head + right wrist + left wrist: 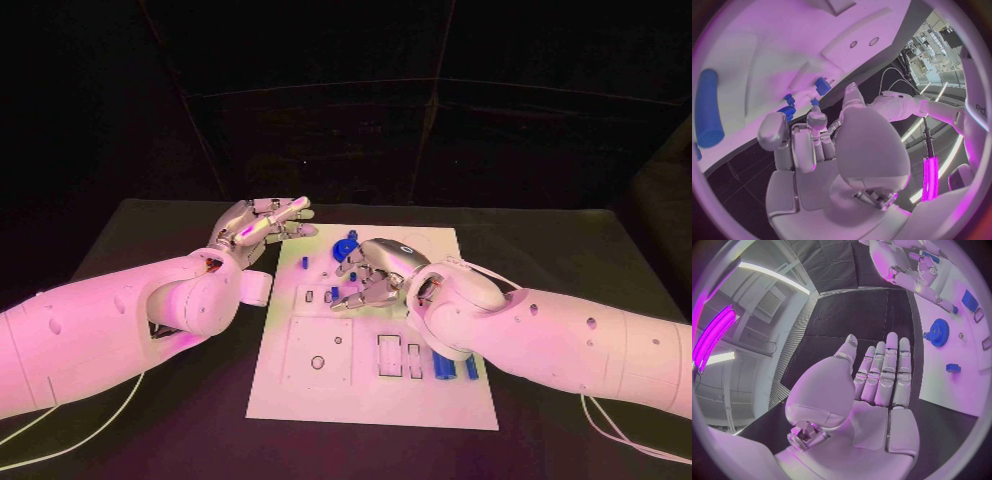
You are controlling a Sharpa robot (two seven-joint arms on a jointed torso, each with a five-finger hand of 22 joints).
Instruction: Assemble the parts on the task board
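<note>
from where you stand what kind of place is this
Likely a robotics lab test cell: a white task board with small blue parts on a black table, ceiling strip lights, and dark curtains behind.

A black desk [577, 250] stands before dark curtain walls [433, 120] that close off the space behind it. Overhead, a long white strip light [773, 275] crosses the ceiling, with a vent grille [768, 302] nearby. A magenta light bar [714, 335] glows at the side.

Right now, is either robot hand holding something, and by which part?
The left hand is flat and holds nothing. The right hand is over the small blue parts with fingers curled; it grips none of them.
</note>
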